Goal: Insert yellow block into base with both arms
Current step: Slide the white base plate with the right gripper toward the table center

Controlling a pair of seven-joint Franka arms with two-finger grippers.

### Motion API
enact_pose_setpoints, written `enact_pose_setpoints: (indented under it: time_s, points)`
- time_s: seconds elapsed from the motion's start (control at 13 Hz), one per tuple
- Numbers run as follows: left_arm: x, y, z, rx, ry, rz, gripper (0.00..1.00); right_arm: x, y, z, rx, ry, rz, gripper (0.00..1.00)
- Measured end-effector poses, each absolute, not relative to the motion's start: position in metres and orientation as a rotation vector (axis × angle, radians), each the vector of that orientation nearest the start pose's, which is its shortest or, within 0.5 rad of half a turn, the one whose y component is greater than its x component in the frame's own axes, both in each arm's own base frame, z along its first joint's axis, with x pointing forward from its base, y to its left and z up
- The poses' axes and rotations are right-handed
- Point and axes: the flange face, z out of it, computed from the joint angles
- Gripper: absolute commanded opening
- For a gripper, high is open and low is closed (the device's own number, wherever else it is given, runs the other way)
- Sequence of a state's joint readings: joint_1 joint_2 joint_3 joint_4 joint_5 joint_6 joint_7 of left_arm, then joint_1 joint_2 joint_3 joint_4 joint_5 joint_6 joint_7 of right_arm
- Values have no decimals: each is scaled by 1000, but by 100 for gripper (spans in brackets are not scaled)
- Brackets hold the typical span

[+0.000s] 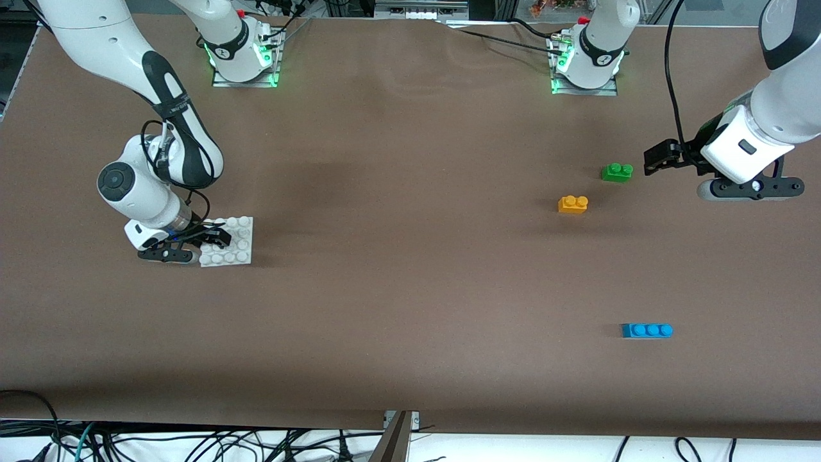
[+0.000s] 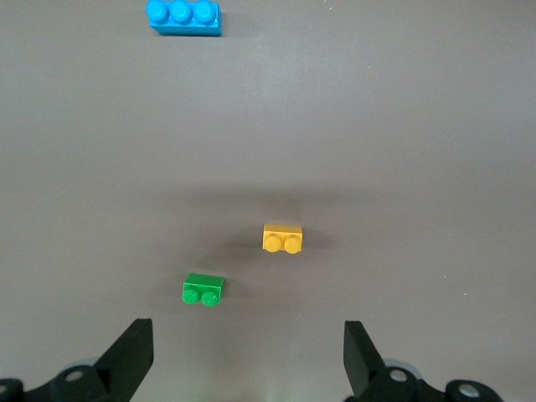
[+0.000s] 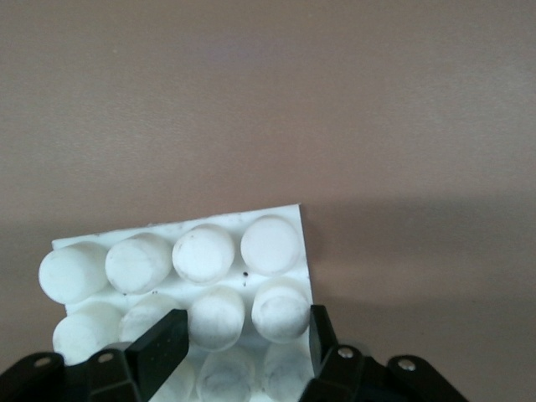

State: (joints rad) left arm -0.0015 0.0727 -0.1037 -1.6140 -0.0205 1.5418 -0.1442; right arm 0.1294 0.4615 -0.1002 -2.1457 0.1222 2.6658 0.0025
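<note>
Two grippers: right gripper is clamped on the base at the right arm's end. Left gripper hangs fully spread, holding nothing, over the table beside the green brick; yellow block lies near.

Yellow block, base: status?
Right gripper shut on base. Left gripper open, over the table by green brick. Yellow block untouched; nothing blocking it.

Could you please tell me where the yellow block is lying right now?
The yellow block lies on the table toward the left arm's end, just nearer the front camera than the green brick.
</note>
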Motion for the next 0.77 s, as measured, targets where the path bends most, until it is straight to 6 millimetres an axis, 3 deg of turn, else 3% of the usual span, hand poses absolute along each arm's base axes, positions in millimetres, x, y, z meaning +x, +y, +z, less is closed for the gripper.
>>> enact_pose_setpoints:
  time_s: [0.23, 0.38, 0.77]
  points:
    - [565, -60, 561, -3142, -62, 231, 100, 576, 37, 191, -3101, 144, -103, 64]
    - [565, -60, 561, -3142, -62, 231, 100, 575, 63, 191, -3086, 176, -132, 64]
    - [565, -60, 561, -3142, -62, 231, 100, 569, 161, 188, -3038, 266, -232, 64]
